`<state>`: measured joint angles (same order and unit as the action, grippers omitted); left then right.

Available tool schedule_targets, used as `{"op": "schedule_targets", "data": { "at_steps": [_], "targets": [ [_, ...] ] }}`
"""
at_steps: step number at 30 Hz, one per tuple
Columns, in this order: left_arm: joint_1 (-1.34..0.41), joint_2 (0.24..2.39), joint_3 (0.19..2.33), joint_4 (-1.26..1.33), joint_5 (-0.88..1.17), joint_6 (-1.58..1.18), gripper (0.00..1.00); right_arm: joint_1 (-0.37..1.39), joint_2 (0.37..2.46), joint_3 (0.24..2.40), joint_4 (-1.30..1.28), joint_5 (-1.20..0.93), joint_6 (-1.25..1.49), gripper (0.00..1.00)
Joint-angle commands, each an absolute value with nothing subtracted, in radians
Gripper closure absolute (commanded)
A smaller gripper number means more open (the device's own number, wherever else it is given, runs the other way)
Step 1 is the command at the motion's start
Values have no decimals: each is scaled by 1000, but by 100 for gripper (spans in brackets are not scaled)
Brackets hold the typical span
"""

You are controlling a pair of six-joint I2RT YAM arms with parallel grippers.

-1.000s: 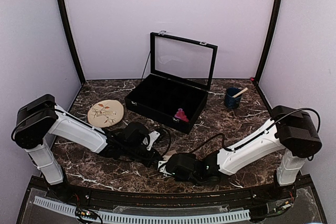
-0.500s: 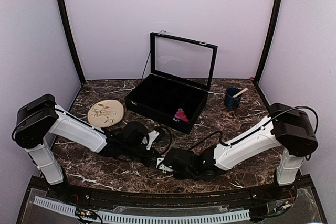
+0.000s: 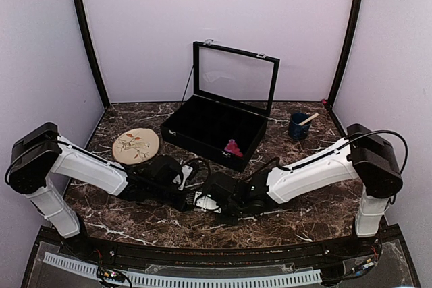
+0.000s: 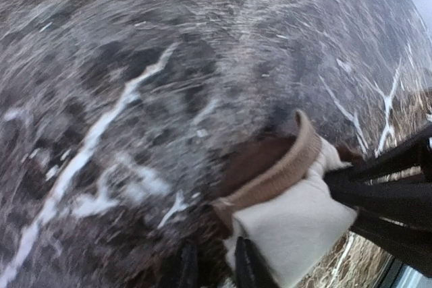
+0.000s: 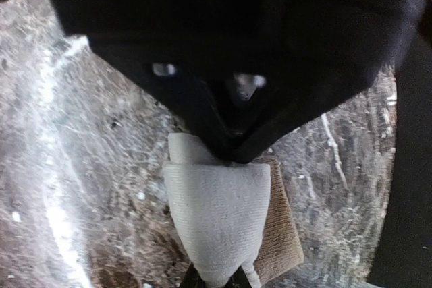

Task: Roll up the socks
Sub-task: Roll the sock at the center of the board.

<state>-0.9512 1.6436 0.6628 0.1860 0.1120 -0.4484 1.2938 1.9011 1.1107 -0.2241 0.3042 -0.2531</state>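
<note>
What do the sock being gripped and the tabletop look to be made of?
Sock: soft knit fabric, matte, cream with a ribbed tan-brown band; it folds and drapes like cloth. Tabletop: dark brown marble or a marble-look laminate, smooth, with white veins; the pictures cannot settle which.

Overhead view bright, even and sharp; both wrist views dim, blurred, edge-warped.

A dark brown marble-patterned table (image 3: 121,220) with white veining carries a round beige plate with a leaf pattern (image 3: 136,146) at the left, an open black box with a glass lid (image 3: 202,150) at centre back, and a dark blue cup (image 3: 298,127) at the right. A cream fabric sock with a brown band (image 4: 290,227) lies near the front middle.
</note>
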Motion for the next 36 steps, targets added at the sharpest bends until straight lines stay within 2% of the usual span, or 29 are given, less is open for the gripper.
{"op": "schedule_targets", "data": {
  "at_steps": [1,6,18,26,32,36],
  "targets": [
    [-943,1601,603,-99,-12,-533,71,1263,1923,1145,-411,116,-134,100],
    [-942,1523,594,-129,-49,-597,65,1226,1936,1210,-479,8,-75,100],
    [-942,1357,498,-32,-55,-679,64,1102,2014,1373,-646,-229,-21,100],
    [-1012,1260,473,49,-28,-575,62,1039,2071,1476,-717,-384,21,100],
    [-1101,1272,528,54,-67,-444,53,1016,2122,1554,-787,-499,32,100],
    [-1128,1322,582,32,-81,-379,51,997,2142,1579,-818,-539,33,100]
  ]
}}
